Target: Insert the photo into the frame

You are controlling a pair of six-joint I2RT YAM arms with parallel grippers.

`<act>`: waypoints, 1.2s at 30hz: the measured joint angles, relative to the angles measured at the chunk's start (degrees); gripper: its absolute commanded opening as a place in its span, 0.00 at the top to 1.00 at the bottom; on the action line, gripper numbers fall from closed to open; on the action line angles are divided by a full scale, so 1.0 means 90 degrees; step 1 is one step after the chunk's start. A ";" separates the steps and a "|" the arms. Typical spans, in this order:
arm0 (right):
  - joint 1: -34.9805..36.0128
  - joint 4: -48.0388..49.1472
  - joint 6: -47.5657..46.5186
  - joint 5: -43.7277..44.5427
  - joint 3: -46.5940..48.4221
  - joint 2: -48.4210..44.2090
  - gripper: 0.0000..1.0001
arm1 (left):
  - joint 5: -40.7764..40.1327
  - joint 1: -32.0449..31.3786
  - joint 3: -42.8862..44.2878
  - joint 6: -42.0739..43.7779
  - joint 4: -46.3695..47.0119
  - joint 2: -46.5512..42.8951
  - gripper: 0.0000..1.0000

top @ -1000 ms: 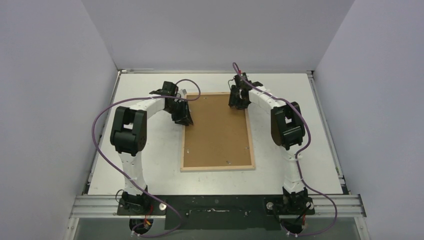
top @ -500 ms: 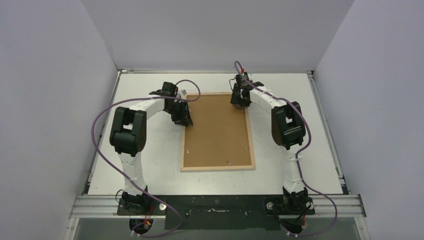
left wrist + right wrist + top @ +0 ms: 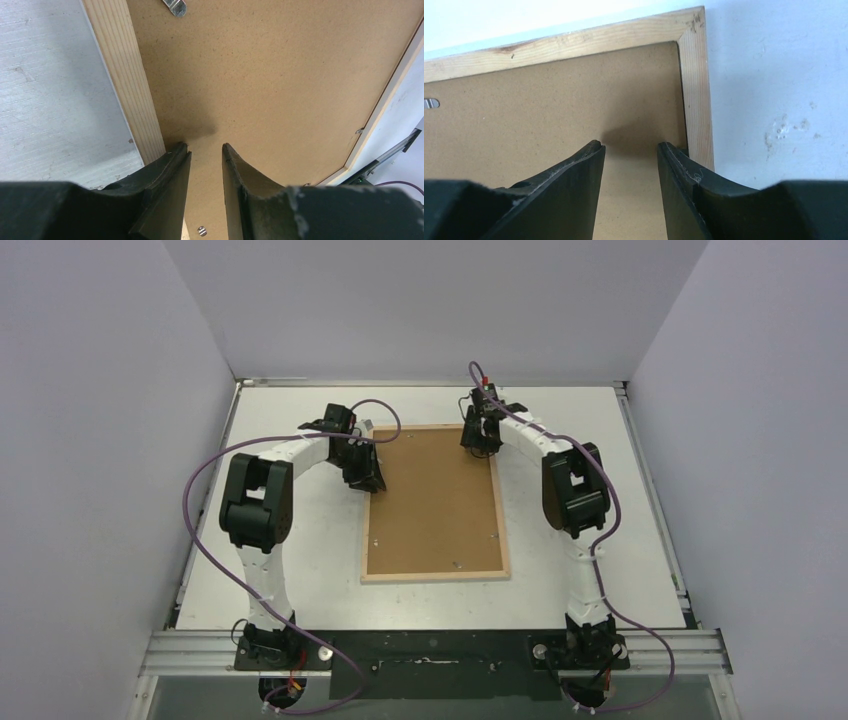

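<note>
1 frame (image 3: 436, 575), front side hidden

1. This is a robotics lab work cell, seen from above by a fixed camera.
2. Plain pale grey wall panels (image 3: 100, 440) close the space on the left, back and right, making a bare booth with no decoration.
3. A white table (image 3: 300, 580) fills the booth; the close wrist views show its surface scuffed and marked.
4. A slotted aluminium rail (image 3: 200, 650) runs along the table's near edge.
5. Two white-and-black robot arms, the left arm (image 3: 262, 502) and the right arm (image 3: 572, 490), are bolted side by side at that rail.
6. A purple cable (image 3: 188, 510) loops loosely along each arm from its base.
</note>
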 measured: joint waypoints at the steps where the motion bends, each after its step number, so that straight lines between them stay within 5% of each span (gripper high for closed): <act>1: -0.0015 0.0015 -0.0015 -0.0024 0.0051 0.0044 0.55 | 0.0000 0.0000 0.0000 0.0000 0.0000 0.0000 0.70; 36: -0.0010 0.0415 -0.0750 0.0197 -0.0308 -0.0073 0.58 | 0.0000 0.0002 0.0005 -0.0117 -0.0010 0.0000 0.70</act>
